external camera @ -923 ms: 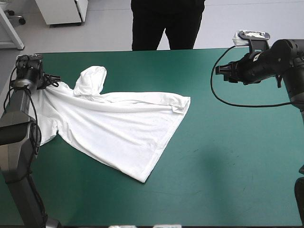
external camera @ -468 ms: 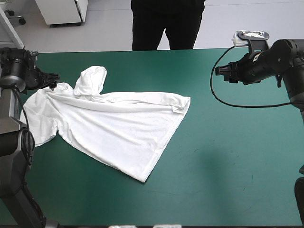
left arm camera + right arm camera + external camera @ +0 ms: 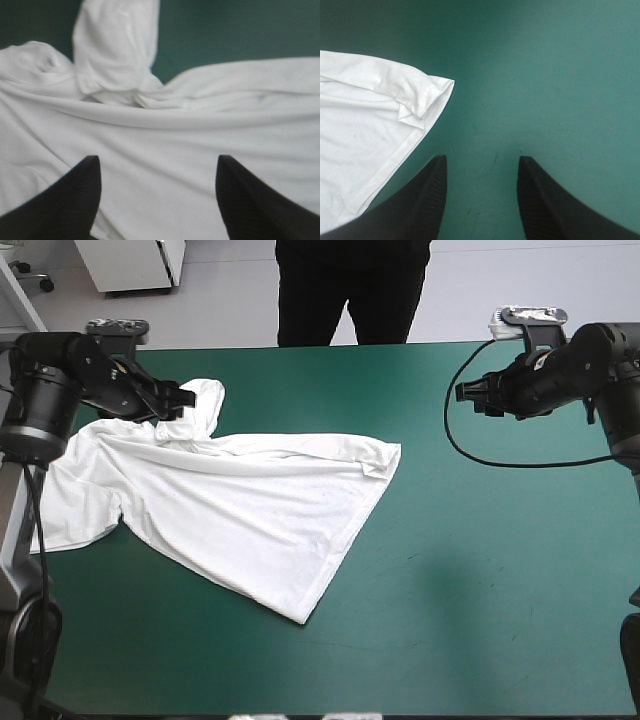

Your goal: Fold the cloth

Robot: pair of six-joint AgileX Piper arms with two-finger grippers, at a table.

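- One T-shirt was counted: white, short-sleeved, spread mostly flat with soft wrinkles, not folded.
- Two grippers were counted, one per arm, each with two black fingers.
- The T-shirt was laid over the table's left half, from the centre out to 9 o'clock.
- One pointed hem corner was aimed at 6 o'clock. One bunched corner was found at the garment's 3 o'clock, near the table's centre.
- One sleeve was turned up toward 11 o'clock and doubled on itself.
- The left gripper was placed at the table's 10 o'clock, right at that sleeve. Its fingers were spread wide with nothing pinched, and white cloth was seen under and ahead of them.
- The right gripper was held over the table's 2 o'clock, well apart from the T-shirt. Its fingers were parted and nothing was held. The bunched corner was seen ahead of it, off to one side.
- Surface: one table was counted, with one teal-green cover. Faint dark scuffs were noted on it ahead of the right gripper.
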